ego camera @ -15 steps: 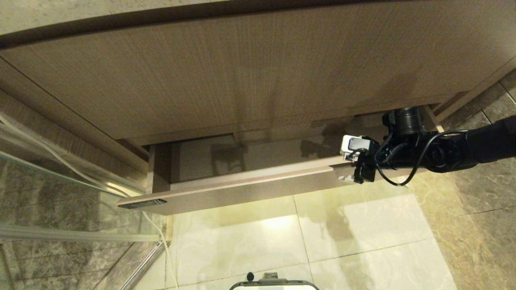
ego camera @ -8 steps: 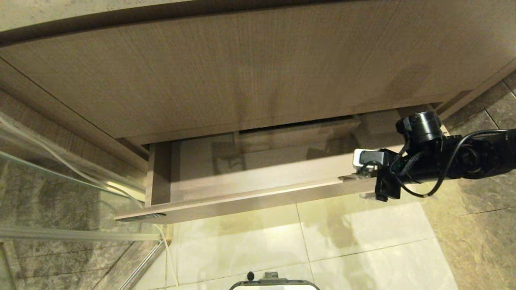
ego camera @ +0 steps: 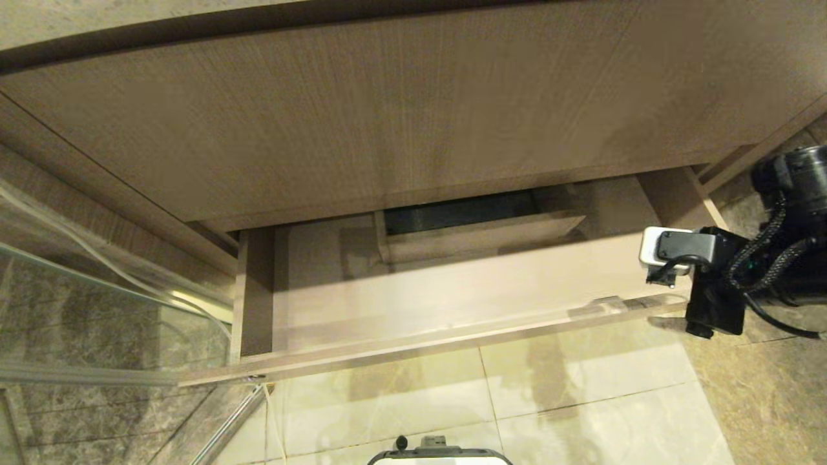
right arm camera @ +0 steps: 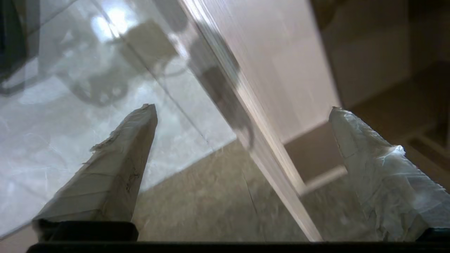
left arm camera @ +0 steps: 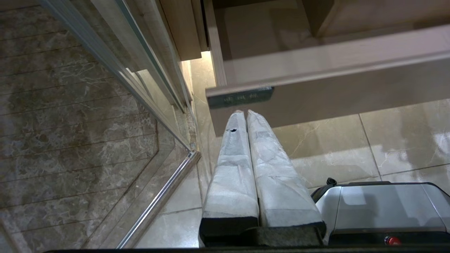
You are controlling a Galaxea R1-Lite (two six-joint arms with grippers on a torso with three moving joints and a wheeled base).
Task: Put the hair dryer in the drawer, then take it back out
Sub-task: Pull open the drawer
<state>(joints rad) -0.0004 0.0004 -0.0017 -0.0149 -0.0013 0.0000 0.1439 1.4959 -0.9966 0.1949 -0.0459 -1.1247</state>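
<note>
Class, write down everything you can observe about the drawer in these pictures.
The drawer is wide, shallow and light brown with a wood-grain look. It stands pulled out below a taller wood-grain front, above pale floor tiles. Its low front panel carries a small dark rectangular label near the left end. Inside there is a boxed rectangular cut-out at the back, dark within; no hair dryer is visible in it. The right pincer, wide open, straddles the front panel's right end without clearly touching it.

— What is cut off or hidden?
— The right arm (ego camera: 785,258) is cropped by the head view's edge; the drawer (ego camera: 452,303) back is covered by the upper front (ego camera: 387,116).
</note>
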